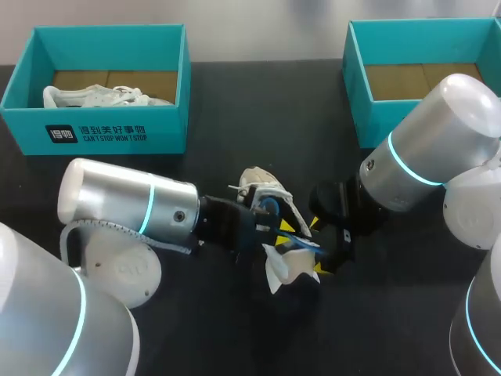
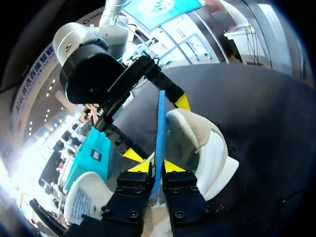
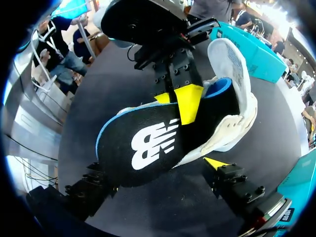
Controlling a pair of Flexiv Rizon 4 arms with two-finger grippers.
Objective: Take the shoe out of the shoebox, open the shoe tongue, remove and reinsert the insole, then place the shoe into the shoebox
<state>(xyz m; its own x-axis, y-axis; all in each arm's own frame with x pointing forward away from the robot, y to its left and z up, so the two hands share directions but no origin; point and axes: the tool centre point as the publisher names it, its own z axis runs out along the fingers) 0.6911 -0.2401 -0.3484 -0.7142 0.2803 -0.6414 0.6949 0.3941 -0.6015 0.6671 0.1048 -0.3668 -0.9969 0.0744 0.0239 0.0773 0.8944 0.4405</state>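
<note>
Lying mid-worktop [image 1: 258, 102], the shoe [image 2: 197, 143] has its insole [image 3: 143, 148] sticking out. The insole is pinched edge-on in the narrow left tool [image 2: 157, 165]. The right tool [image 2: 158, 127] sits at the shoe's other side; it is open, not gripping. Well behind the shoe, past bare worktop, stand the left box [image 1: 117, 133], holding a second shoe [image 1: 102, 96], and the right box [image 1: 368, 125].

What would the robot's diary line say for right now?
left gripper: pinching insole | insole: partly out of shoe | right gripper: at shoe | shoe: on table
</note>
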